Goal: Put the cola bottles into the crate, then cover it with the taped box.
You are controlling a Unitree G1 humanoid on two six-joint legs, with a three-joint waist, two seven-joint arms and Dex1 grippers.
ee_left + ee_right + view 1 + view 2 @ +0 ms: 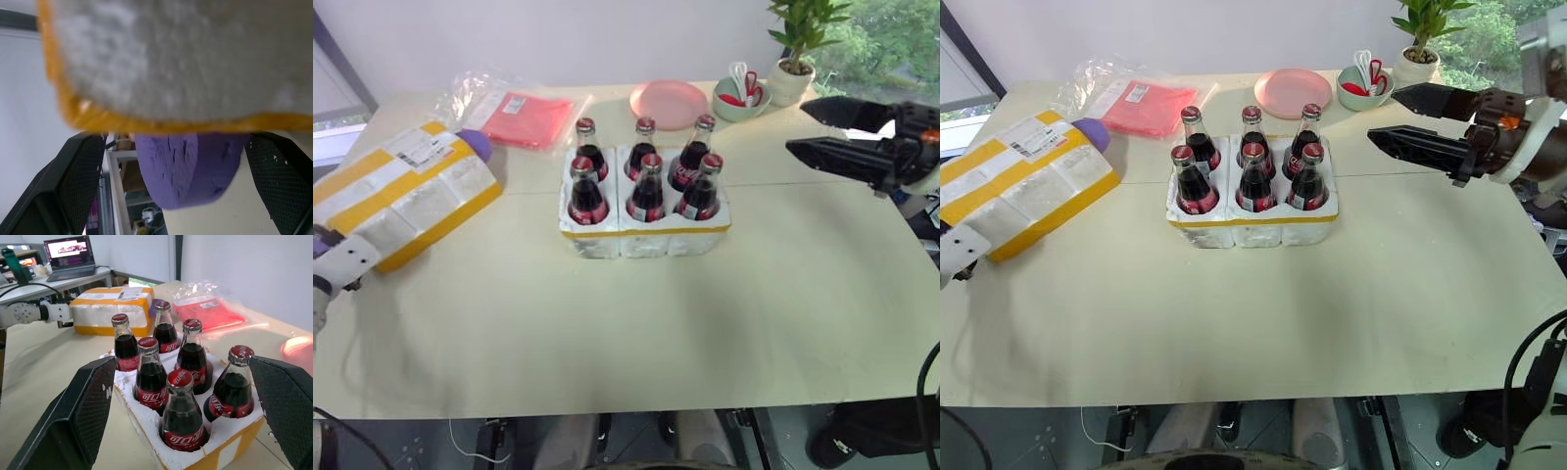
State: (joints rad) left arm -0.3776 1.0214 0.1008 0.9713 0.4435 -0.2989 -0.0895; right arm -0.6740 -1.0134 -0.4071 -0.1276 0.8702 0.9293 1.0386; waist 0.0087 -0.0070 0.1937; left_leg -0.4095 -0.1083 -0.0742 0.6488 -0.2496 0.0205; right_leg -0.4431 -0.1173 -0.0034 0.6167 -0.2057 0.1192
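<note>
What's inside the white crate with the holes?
Six cola bottles stand in the crate, one per hole. Their bottoms are hidden down inside the foam.

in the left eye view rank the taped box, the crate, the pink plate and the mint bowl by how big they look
1. taped box, though it lies nearer the camera
2. crate, a close second
3. pink plate
4. mint bowl

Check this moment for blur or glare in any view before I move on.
Left wrist view: the taped box sits too close and blurs, as does the purple object under it. Right wrist view: cola bottles are sharp, with a pink glare patch at the far edge. Eye views: even light, soft shadows.
</note>
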